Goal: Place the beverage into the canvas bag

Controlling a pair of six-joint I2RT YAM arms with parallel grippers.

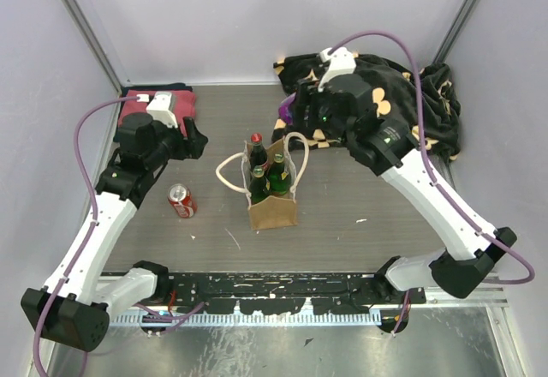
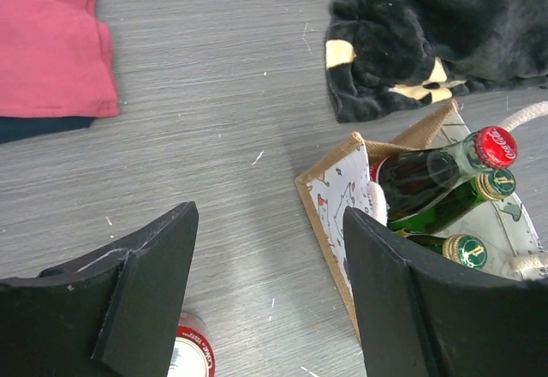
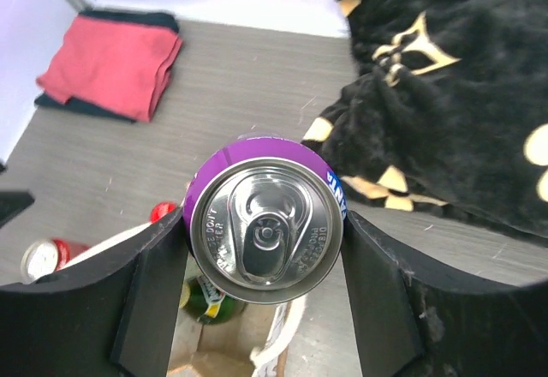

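Top view. Bag (image 1: 272,212) stands upright mid-desk (image 1: 368,214): tan, with white rope handles (image 1: 228,171) looping out to either side. Three bottles (image 1: 277,171) stand inside it, one dark with a red cap and two green. Red can (image 1: 181,200) lies on the desk left of the bag, apart from it. Left end effector (image 1: 195,140) sits left of the bag, near the red cloth (image 1: 167,103). Right end effector (image 1: 289,110) is behind the bag, at the edge of the black cloth (image 1: 402,94), with a patch of purple between its fingers.

Left wrist. Left end effector (image 2: 270,291) has its fingers (image 2: 128,300) spread wide, only bare desk between them. Bag (image 2: 321,197) is at right and shows a white patterned lining. The bottle necks are crowded together: red cap (image 2: 495,146) at the top, two gold-green caps below. The red can's rim (image 2: 190,351) shows at the bottom edge beside the left finger.

Right wrist. Purple can (image 3: 265,227) is seen end-on: purple wall, silver lid, tab flat and unopened. Both fingers (image 3: 145,291) press its sides, so the right end effector is clamped on it. The can is upright, held off the desk and not in the bag. Beneath it a green bottle (image 3: 205,300), a red cap and a rope handle (image 3: 282,343) are partly seen. Red can (image 3: 43,257) is at far left.
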